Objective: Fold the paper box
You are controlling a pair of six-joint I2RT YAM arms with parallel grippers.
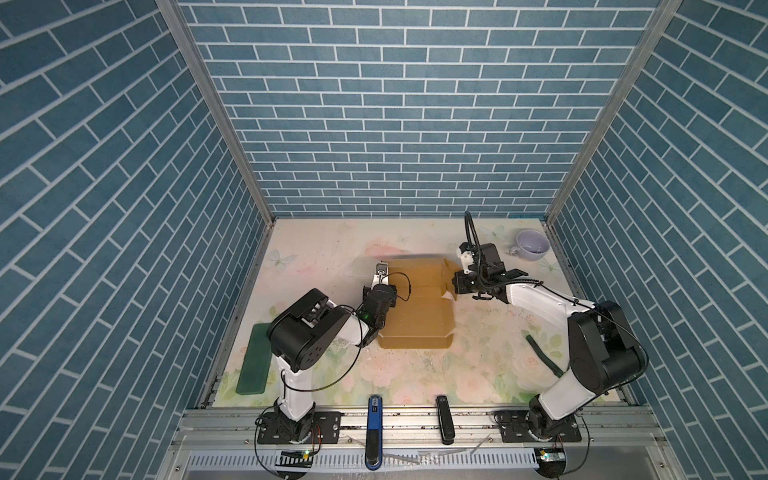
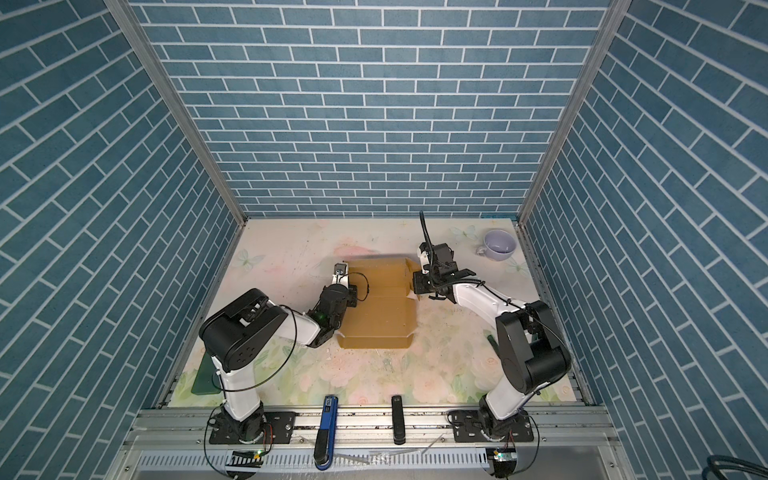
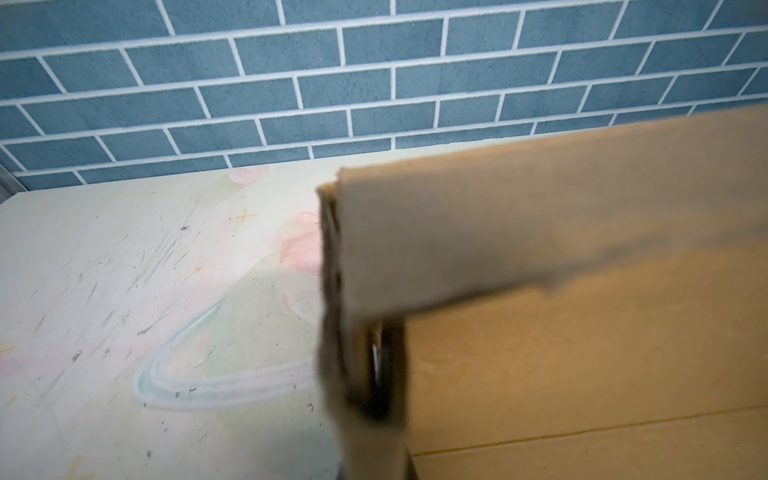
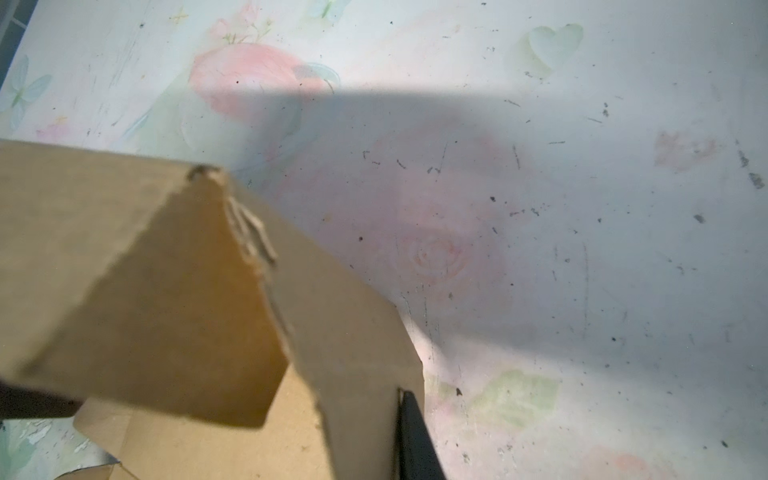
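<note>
Tools lay nearest on the front rail: a blue tool point(image 1: 375, 428) and a black tool point(image 1: 444, 419). Past them, in the middle of the floral table point(image 1: 478, 365), sat the paper box point(image 1: 419, 316), between the two grippers. Its long axis ran from the rail toward the back wall. Its near wall stood upright facing the rail, and the shallow tray behind it showed only bare brown cardboard. The far panel was lifted off the table, its top edge blurred in both top views. The left gripper point(image 1: 380, 270) sat at that panel's far left corner, fingers point(image 3: 392, 386) pressed together on the cardboard edge. The right gripper point(image 1: 454, 286) met the box's far right side, pinching an upright flap, one black finger point(image 4: 415, 436) flat against it. Farthest off, in the back right corner, a lavender cup point(image 1: 532, 245) stood upright, well apart from the box; what it held could not be told.
</note>
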